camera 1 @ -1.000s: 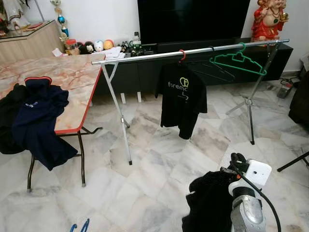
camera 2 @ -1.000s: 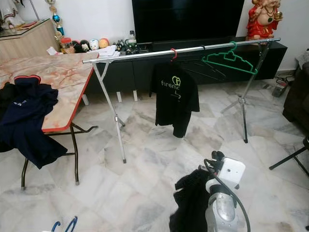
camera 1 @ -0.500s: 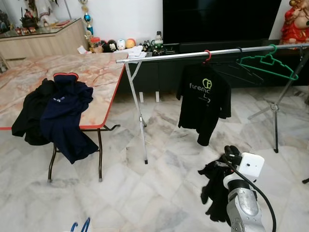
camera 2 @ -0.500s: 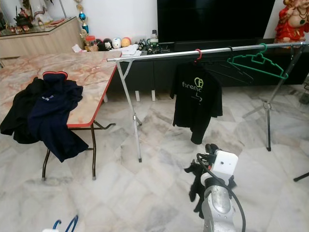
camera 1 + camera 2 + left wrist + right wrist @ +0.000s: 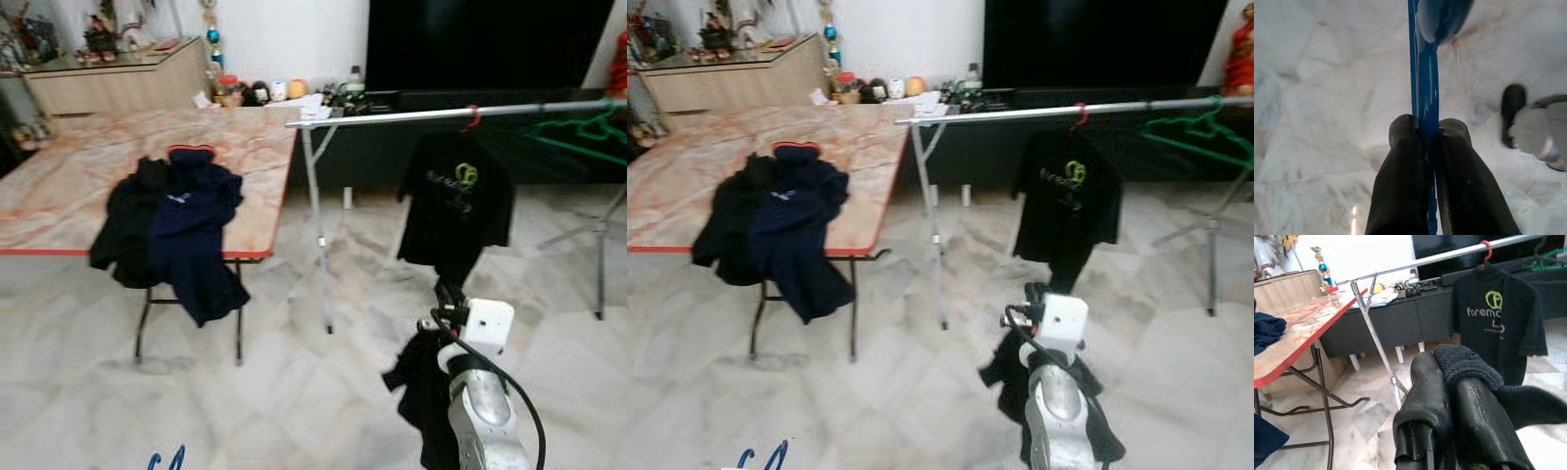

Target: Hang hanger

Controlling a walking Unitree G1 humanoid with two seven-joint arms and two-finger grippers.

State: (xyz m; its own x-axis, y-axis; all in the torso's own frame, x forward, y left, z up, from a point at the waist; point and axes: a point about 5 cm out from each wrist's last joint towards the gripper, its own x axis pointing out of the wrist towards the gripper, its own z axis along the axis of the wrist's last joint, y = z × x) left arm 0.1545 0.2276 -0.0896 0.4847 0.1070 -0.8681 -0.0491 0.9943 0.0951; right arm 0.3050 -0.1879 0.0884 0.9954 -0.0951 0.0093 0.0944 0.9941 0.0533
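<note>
My left gripper (image 5: pixel 1421 128) is shut on a blue hanger (image 5: pixel 1425 73) held low over the marble floor; the hanger's blue tips (image 5: pixel 165 458) peek in at the bottom edge of the left eye view. Low at my right, the right gripper (image 5: pixel 1442 364) is shut on a black garment (image 5: pixel 423 382) that droops beside the silver arm (image 5: pixel 480 411). Ahead stands a silver clothes rail (image 5: pixel 431 116) carrying a black printed T-shirt (image 5: pixel 456 201) on a red hanger (image 5: pixel 473 117) and an empty green hanger (image 5: pixel 583 132).
A marble-topped folding table (image 5: pixel 69 186) stands to the left with a navy shirt (image 5: pixel 191 230) and a black garment (image 5: pixel 122 230) draped over its edge. A dark TV cabinet (image 5: pixel 392 147) runs behind the rail. A wooden sideboard (image 5: pixel 118 83) sits at back left.
The whole scene has slid to the right and blurred, so the camera has turned left. The right arm still holds the black garment, and the blue hanger stays low at my left.
</note>
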